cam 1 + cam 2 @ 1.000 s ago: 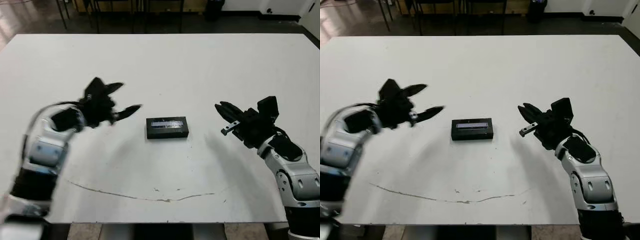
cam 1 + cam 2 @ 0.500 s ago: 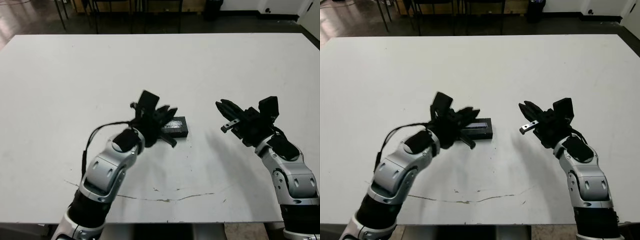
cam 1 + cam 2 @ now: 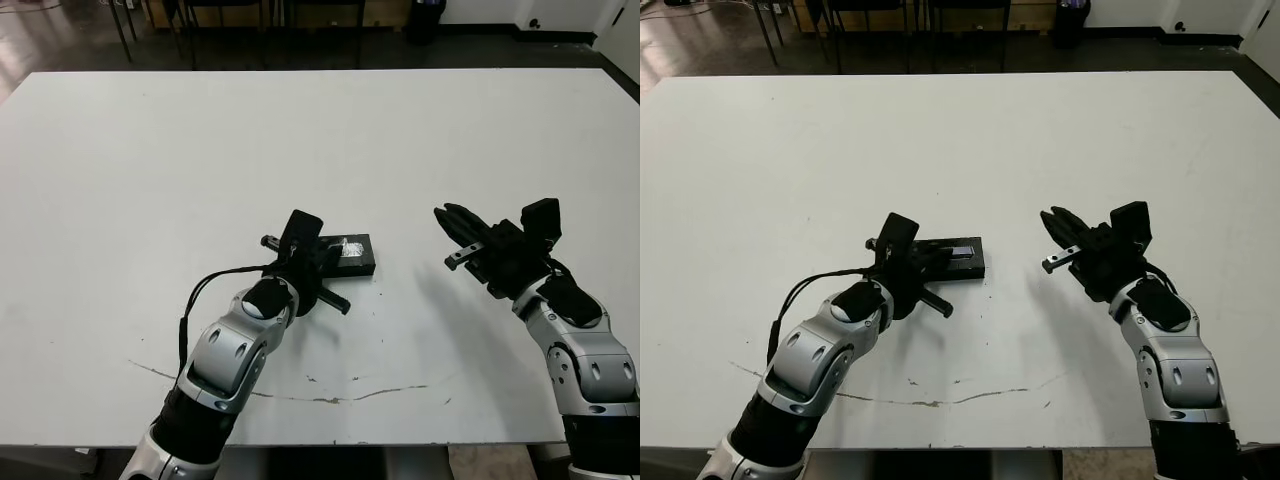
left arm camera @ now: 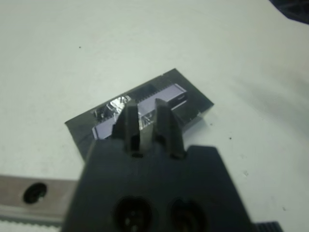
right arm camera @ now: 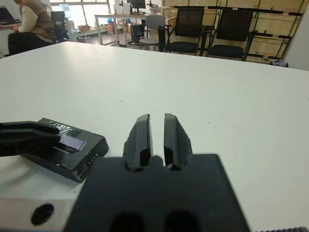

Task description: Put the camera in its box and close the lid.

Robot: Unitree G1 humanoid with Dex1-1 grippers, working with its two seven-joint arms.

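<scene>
looking at it, the left gripper (image 4: 145, 121) sits right over the lid (image 3: 352, 252) mid-counter, fingers nearly together, holding nothing — lid's long axis runs side to side. right gripper (image 3: 462, 232) hangs well apart, empty, fingers nearly together too.

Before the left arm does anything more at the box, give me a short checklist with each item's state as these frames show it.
1. Lid on the box: ok, the pale strip faces up and no white lining shows.
2. Camera inside: cannot tell, the lid hides the inside and no camera lies on the table.
3. Left hand over the box: ok, its closed fingers are above the strip; contact cannot be told.
4. Right hand out of the way: ok, it is off to the box's right, closed and holding nothing.
5. Lid seated flush all round: cannot tell, the left arm covers the box's left end in the head views.
</scene>
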